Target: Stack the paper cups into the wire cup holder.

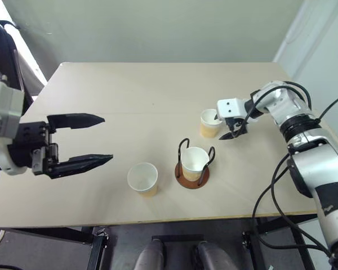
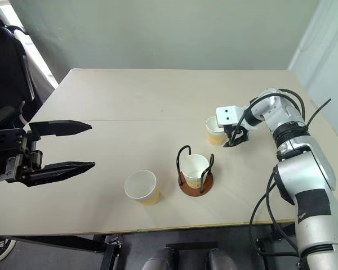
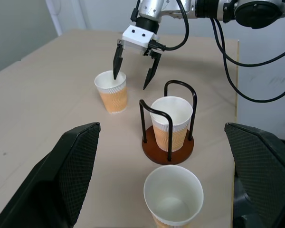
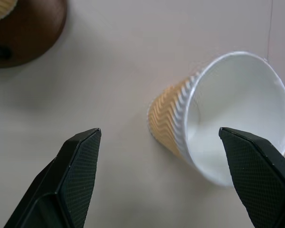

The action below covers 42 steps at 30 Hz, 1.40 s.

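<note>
Three paper cups stand upright on the table. One cup [image 1: 195, 162] sits inside the wire cup holder [image 1: 185, 181], between its black loops. A second cup [image 1: 143, 178] stands just left of the holder, near the front edge. The third cup [image 1: 209, 124] stands behind the holder to the right. My right gripper [image 1: 226, 127] is open and points down at this third cup [image 4: 180, 118], with one finger [image 3: 118, 66] over its rim and the other [image 3: 149, 76] outside its wall. My left gripper [image 1: 107, 139] hangs open and empty over the table's left side, well away from the cups.
The beige table [image 1: 129, 90] has its front edge just in front of the holder and the loose cup. A dark chair-like shape [image 2: 11, 62] stands off the table's left side. Black cables [image 1: 270, 191] hang along my right arm.
</note>
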Motion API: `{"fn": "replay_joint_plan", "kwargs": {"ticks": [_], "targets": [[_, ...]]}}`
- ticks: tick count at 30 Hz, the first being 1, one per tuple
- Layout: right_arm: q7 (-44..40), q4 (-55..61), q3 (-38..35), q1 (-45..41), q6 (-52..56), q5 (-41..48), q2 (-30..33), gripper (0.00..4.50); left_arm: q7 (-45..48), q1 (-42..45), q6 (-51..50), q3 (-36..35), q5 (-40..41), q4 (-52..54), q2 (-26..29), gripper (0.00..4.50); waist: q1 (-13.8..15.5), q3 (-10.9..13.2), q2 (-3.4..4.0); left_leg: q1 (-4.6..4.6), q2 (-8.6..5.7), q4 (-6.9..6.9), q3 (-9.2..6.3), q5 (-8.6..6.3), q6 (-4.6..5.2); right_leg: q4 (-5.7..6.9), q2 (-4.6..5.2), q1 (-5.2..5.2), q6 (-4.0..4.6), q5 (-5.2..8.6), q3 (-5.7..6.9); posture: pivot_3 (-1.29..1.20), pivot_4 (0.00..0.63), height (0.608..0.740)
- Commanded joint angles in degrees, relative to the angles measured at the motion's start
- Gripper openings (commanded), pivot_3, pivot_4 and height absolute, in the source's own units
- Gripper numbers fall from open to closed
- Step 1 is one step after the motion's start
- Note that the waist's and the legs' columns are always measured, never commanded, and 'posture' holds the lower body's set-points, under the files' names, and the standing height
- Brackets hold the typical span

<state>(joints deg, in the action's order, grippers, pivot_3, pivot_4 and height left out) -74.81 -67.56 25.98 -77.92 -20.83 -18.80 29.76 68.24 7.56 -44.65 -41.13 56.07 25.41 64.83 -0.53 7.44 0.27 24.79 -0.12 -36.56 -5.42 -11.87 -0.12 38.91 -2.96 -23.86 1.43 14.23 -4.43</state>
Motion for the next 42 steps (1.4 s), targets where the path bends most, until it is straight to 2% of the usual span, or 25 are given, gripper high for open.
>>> {"fn": "replay_joint_plan", "kwargs": {"ticks": [1,3,12,13,17,21,24,27,31,35,42], "targets": [[2.89,0.18,0.20,-1.06,-2.65,-2.20,-0.11,3.85,-0.55,-0.66,-0.34,-3.15,0.27,1.73,1.10,4.50,0.00,0.00,0.00,0.00,0.00,0.00,0.00,0.00,0.00,0.00,0.00,0.00,0.00,0.00,0.00,0.00,0.150,0.740],[4.18,-0.01,0.41,-1.02,-3.43,-3.31,-0.37,3.47,-0.86,-1.00,-0.83,-3.61,0.66,2.24,1.17,4.50,0.00,0.00,0.00,0.00,0.00,0.00,0.00,-0.01,0.00,0.00,0.00,0.01,0.00,0.00,0.01,0.00,0.150,0.740],[3.79,-0.41,-0.11,-0.81,-4.90,-4.49,-1.12,0.14,-1.49,-2.16,-1.67,-4.39,0.65,3.32,1.66,4.50,0.00,0.00,0.00,-0.01,0.00,0.07,0.00,-0.01,-0.01,-0.02,0.00,0.00,0.01,0.00,0.02,0.00,0.150,0.740],[3.58,-0.41,-0.17,-0.84,-4.93,-4.45,-1.09,0.02,-1.55,-2.17,-1.63,-4.23,0.58,3.31,1.70,4.50,0.00,0.00,0.00,0.00,0.00,0.07,0.00,-0.01,-0.01,-0.02,0.00,0.00,0.01,0.00,0.02,0.00,0.150,0.740],[0.38,0.50,-1.10,-1.09,-5.13,-3.13,-0.13,0.02,-1.47,-1.98,-1.18,-3.23,0.07,2.92,1.90,4.50,0.00,0.00,0.00,0.00,0.00,0.07,0.00,-0.01,-0.01,-0.02,0.00,0.00,0.01,0.00,0.02,0.00,0.150,0.740],[-10.62,6.76,-6.04,-1.69,-3.13,4.83,2.66,0.02,-1.14,-1.67,-0.67,-2.45,-0.38,2.37,2.26,4.50,0.01,0.01,0.01,0.04,0.00,0.09,0.00,0.00,-0.02,-0.05,0.00,-0.02,0.01,0.00,0.02,0.00,0.150,0.740],[-17.30,20.68,-7.43,-0.85,5.76,18.11,7.96,0.02,-0.52,-2.11,-0.51,-2.62,-0.85,2.16,2.51,4.50,0.03,0.01,0.01,0.09,0.00,0.15,0.01,0.01,-0.04,-0.12,0.00,-0.03,0.01,0.00,0.02,0.00,0.150,0.740],[-17.69,40.44,-3.66,2.59,16.71,34.94,17.19,0.02,0.00,-2.94,-0.49,-2.93,-1.51,2.20,2.57,4.50,0.13,0.00,0.00,0.09,0.00,0.31,0.01,0.08,-0.15,-0.24,0.00,-0.01,0.03,0.01,0.02,0.00,0.150,0.740],[-17.69,59.32,-0.93,7.85,25.34,47.98,25.40,0.02,1.08,-4.58,-0.41,-3.23,-3.21,2.25,3.01,4.50,-0.13,-0.01,-0.06,-0.21,0.24,0.46,0.00,0.24,-0.44,-0.82,-0.28,0.56,0.07,0.04,0.02,0.00,0.150,0.740],[-17.69,68.83,0.45,11.72,28.75,50.51,26.87,0.02,2.05,-4.67,0.91,-2.01,-5.06,1.17,3.62,4.50,-0.87,0.02,-0.10,-0.83,0.48,0.48,0.02,-0.06,-0.23,-0.95,-0.60,1.15,0.22,0.13,-0.10,0.00,0.150,0.740],[-17.69,69.60,1.56,12.62,29.03,47.60,24.95,0.02,1.77,-3.56,1.59,0.23,-5.42,0.78,3.70,4.50,-1.03,0.03,-0.09,-0.94,0.69,0.42,0.00,0.06,-0.19,-0.82,-0.79,1.12,0.45,-0.02,-0.10,0.00,0.150,0.740]]}}
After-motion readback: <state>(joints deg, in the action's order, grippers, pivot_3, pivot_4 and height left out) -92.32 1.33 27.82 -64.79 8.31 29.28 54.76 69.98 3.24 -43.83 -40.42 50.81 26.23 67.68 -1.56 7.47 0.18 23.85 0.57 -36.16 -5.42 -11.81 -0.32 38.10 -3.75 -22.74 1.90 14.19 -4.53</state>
